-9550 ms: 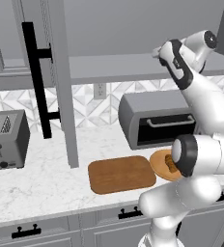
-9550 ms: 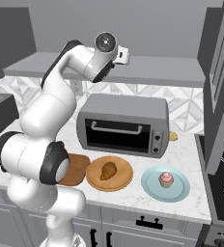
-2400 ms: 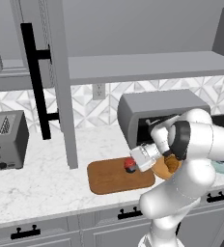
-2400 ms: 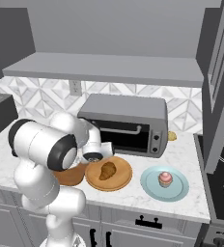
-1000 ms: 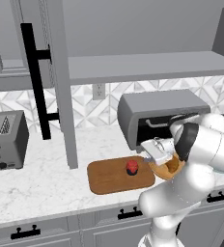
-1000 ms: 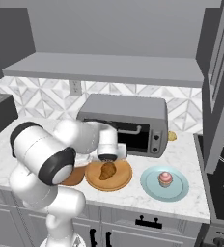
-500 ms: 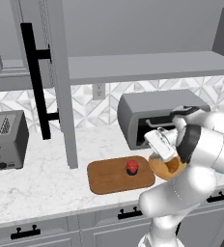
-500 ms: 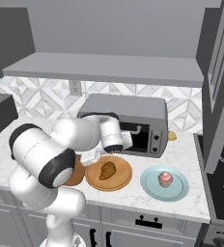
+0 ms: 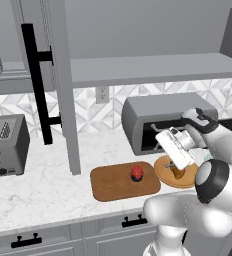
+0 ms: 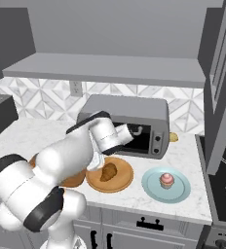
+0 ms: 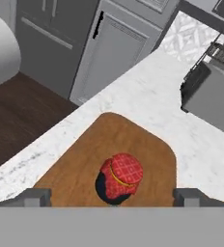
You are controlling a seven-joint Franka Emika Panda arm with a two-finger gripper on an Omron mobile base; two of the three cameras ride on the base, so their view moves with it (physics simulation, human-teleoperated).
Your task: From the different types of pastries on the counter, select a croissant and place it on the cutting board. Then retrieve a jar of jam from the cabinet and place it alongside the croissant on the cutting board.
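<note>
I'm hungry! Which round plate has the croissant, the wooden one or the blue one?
The wooden plate holds the croissant. The blue plate beside it holds a pink cupcake.

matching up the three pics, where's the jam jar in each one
Left base view: the jar stands right of centre on the board, just left of the round plate.
Right base view: I can't make the jar out; the arm covers most of the board.
Hand view: low centre, red checked lid up, on the board.
Shared landmark: the board.
</note>
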